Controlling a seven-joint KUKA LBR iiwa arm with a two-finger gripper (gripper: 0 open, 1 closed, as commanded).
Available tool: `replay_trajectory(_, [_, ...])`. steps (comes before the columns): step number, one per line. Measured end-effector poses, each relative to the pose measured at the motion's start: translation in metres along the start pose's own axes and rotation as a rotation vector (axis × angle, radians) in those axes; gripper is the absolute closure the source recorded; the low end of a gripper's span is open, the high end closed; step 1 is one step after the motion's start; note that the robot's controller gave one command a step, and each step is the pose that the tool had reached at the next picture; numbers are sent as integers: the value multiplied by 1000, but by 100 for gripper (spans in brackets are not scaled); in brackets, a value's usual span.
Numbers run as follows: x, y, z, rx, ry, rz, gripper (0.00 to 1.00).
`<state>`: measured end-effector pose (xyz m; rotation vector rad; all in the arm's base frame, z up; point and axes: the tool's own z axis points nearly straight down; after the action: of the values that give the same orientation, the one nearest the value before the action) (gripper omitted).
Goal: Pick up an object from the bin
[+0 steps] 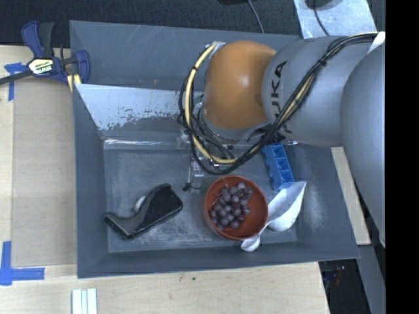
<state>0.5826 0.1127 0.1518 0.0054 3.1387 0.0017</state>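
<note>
My gripper (194, 171) hangs low over the middle of the bin floor, mostly hidden under the arm's wrist. Just below and left of it lies a black, curved, handle-shaped object (149, 212) with a small white piece at its upper edge. To the gripper's lower right stands a reddish-brown bowl (216, 222) filled with dark purple grapes (234, 203). Nothing shows in the gripper.
A white scoop-shaped plastic piece (287, 209) leans against the bowl's right side. A blue ridged block (279, 165) lies at the right, partly under the arm. The arm with its orange cover and cables hangs over the bin's upper middle and right.
</note>
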Motion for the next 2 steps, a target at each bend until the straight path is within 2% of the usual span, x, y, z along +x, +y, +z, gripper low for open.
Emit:
replay_trajectory(1, [0,0,0,0,0,0,0])
replay_trajectory(2, [16,23,65,2,-1,-124,0])
